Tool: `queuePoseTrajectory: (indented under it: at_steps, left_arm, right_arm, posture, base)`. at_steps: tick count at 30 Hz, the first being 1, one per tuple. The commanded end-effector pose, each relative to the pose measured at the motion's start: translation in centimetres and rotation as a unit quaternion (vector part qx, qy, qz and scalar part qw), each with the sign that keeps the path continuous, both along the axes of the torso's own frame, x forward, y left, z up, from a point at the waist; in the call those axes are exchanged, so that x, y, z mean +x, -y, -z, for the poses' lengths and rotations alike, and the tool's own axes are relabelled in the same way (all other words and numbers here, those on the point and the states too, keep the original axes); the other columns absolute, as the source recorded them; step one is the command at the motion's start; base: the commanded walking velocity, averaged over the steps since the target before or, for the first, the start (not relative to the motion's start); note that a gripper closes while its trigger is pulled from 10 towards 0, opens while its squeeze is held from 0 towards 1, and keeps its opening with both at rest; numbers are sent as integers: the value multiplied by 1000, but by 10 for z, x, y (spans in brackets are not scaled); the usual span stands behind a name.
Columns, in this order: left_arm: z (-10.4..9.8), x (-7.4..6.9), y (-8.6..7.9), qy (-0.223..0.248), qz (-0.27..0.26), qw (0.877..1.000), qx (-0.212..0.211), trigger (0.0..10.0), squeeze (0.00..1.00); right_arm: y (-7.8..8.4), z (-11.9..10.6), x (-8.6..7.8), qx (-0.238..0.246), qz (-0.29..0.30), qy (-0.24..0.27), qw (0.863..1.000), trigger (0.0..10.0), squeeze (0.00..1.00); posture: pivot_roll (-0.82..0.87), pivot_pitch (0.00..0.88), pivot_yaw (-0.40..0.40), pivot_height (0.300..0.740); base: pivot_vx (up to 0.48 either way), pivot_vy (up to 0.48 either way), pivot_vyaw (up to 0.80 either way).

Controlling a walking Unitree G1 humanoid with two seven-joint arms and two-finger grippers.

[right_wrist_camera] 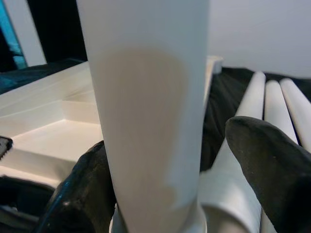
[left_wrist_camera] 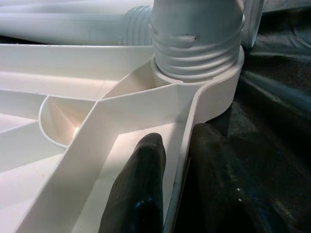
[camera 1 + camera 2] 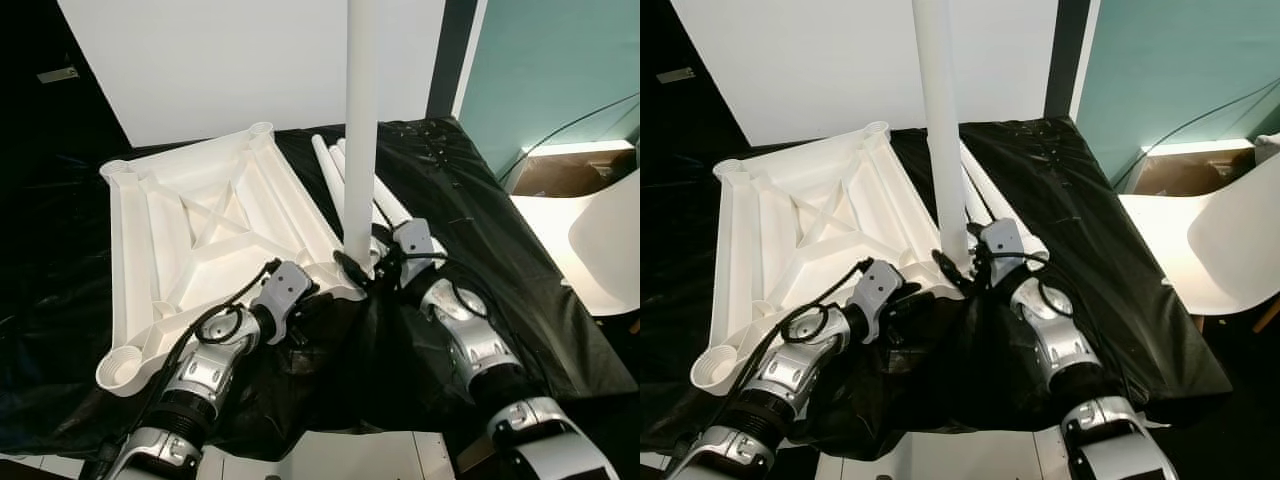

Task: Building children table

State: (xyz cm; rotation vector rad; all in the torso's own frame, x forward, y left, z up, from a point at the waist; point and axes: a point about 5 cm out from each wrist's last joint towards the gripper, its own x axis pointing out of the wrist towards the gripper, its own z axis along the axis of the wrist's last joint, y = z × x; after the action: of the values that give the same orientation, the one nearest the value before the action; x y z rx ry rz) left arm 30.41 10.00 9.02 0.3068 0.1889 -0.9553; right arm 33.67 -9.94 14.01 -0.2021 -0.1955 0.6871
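Tabletop (image 3: 215, 225) white, ribbed (upside down) | left end effector (image 2: 177, 189) pinches rim | right end effector (image 1: 160, 170) loosely straddles upright leg (image 3: 359, 130)

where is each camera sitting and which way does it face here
Left eye view: head camera, looking down at the upturned white plastic tabletop on black sheeting; both silver arms show.
Right eye view: the other stereo eye, same scene, with the upright white leg tube.
Left wrist view: along the left gripper, whose fingers straddle the tabletop's rim below the tube's threaded end.
Right wrist view: along the right gripper, its fingers around the tube; spare white tubes lie beyond.
Shared: both wrist views see that tube.
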Motion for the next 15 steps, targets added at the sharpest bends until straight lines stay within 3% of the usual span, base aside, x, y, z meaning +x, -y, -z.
queuePoseTrajectory:
  at_steps: [1,2,10,15]
  left_arm:
    - [22,-10,-1,-50,18,998,25,10000,0]
    - [21,-10,-2,-49,17,998,24,10000,0]
    - [22,-12,-3,-51,18,998,26,10000,0]
    - [20,-10,-4,-48,15,998,26,10000,0]
  right_arm:
    - [4,-1,2,3,4,-2,1000,6510,0]
    - [7,2,5,-13,0,-17,1000,0,0]
    - [13,15,2,-6,26,-46,999,0,0]
    - [7,39,-18,45,99,-69,992,0,0]
  posture:
    - [-46,0,48,740]
    - [-44,0,49,740]
    - [-38,0,49,740]
    - [-35,0,51,740]
  base:
    - [0,0,0]
    - [0,0,0]
    - [0,0,0]
    - [0,0,0]
